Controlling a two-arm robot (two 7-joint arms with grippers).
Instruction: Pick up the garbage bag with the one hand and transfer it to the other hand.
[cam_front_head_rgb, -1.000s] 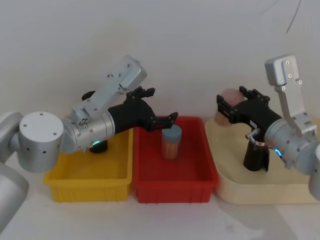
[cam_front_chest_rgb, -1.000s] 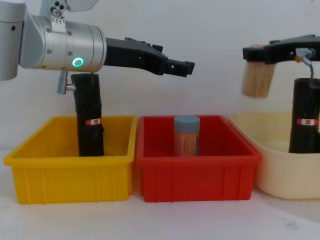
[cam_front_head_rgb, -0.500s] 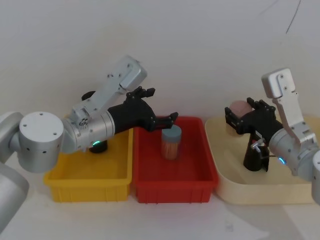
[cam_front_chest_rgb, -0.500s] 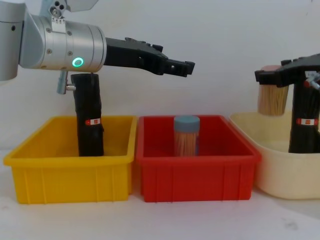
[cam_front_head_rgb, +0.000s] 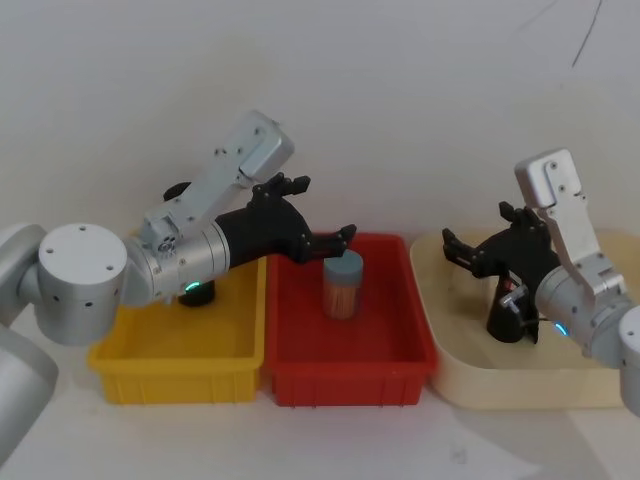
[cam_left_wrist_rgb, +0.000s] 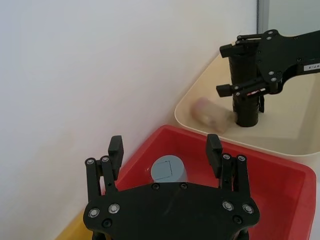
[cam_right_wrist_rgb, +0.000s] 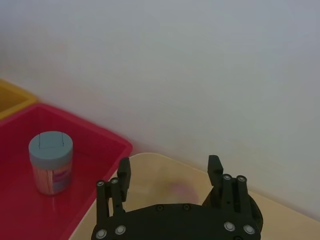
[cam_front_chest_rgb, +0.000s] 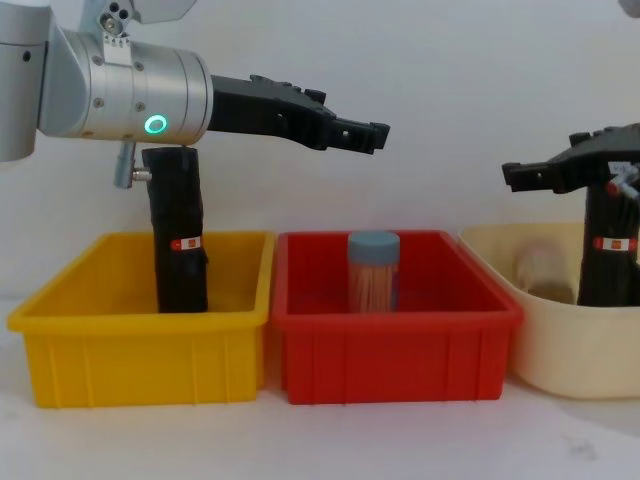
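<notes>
Garbage bag (cam_front_chest_rgb: 179, 232) upright in yellow bin (cam_front_chest_rgb: 140, 360), ungrasped. Left gripper (cam_front_chest_rgb: 345, 132) spread empty above red bin (cam_front_chest_rgb: 390, 350); right gripper (cam_front_head_rgb: 478, 252) spread empty over cream tray (cam_front_head_rgb: 520, 385). Pickup and handover both remain.

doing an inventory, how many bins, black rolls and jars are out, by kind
Bins: 3, a yellow bin, a red bin and a cream tub.
Black rolls: 2, one in the yellow bin, one in the cream tub.
Jars: 2, one upright in the red bin, one in the cream tub.
Total: 7.
</notes>
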